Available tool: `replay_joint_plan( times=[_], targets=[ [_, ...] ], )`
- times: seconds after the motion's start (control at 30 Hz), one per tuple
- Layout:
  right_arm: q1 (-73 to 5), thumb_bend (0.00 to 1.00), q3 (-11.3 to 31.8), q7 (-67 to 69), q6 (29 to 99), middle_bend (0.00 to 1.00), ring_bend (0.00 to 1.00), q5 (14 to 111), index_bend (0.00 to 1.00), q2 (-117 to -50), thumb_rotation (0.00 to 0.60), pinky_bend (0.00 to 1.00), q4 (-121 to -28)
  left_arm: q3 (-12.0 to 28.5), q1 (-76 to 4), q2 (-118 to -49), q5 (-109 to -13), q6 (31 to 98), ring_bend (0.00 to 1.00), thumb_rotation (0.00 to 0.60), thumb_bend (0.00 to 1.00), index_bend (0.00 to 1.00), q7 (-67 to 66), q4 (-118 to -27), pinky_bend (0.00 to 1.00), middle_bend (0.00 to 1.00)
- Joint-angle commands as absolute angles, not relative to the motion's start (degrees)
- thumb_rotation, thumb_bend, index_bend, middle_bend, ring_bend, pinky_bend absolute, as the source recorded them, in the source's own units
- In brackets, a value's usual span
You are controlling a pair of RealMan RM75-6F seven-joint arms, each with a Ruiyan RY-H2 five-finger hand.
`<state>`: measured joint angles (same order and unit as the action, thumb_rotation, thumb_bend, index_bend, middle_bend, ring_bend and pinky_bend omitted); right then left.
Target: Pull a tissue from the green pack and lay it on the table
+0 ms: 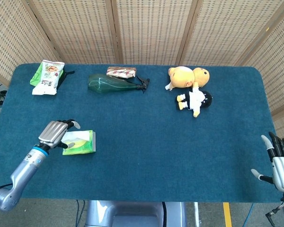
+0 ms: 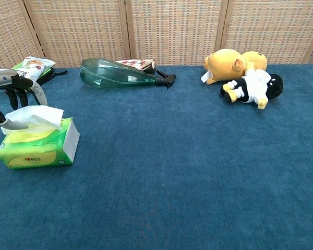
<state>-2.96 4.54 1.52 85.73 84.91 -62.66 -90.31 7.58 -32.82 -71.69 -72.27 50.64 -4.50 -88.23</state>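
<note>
The green tissue pack (image 1: 81, 144) (image 2: 37, 147) lies on the blue table (image 1: 146, 137) at the front left, a white tissue (image 2: 33, 115) sticking up out of its top. My left hand (image 1: 56, 132) (image 2: 13, 87) hovers over the pack's left end, palm down. Its fingers (image 2: 40, 94) curve down behind the tissue, and the thumb (image 2: 11, 124) reaches in at the tissue's left edge; they are apart and nothing is gripped. My right hand (image 1: 280, 165) rests open at the table's front right edge, far from the pack, and is out of the chest view.
Along the back edge lie a snack bag (image 1: 47, 76), a green bottle on its side (image 1: 111, 83) and a wrapped snack (image 1: 121, 72). A yellow plush (image 1: 188, 76) and a black-and-white plush (image 1: 195, 100) lie at the back right.
</note>
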Motion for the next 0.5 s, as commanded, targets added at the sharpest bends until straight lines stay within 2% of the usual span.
replay_joint_plan(
  times=[0.03, 0.27, 0.5],
  targets=[
    [-2.98, 0.0, 4.56, 1.6, 85.69, 0.0, 0.0, 84.88, 0.0, -62.62, 0.6, 0.0, -90.29, 7.95, -32.92, -72.93, -71.28, 51.84, 0.47, 0.6, 0.34, 0.44, -5.67, -87.73, 0.45, 0.42],
    [-3.1, 0.0, 4.56, 1.88, 85.35, 0.0, 0.0, 84.69, 0.0, -62.6, 0.6, 0.0, -90.21, 8.21, -33.08, -74.79, -68.71, 53.82, 0.54, 0.6, 0.4, 0.52, -10.0, -87.41, 0.49, 0.49],
    [-3.09, 0.0, 4.52, 2.19, 85.24, 0.0, 0.0, 84.61, 0.0, -62.46, 0.6, 0.0, -90.22, 9.14, -32.46, -73.21, -69.2, 57.24, 0.56, 0.6, 0.4, 0.55, -9.79, -89.83, 0.5, 0.52]
  ],
)
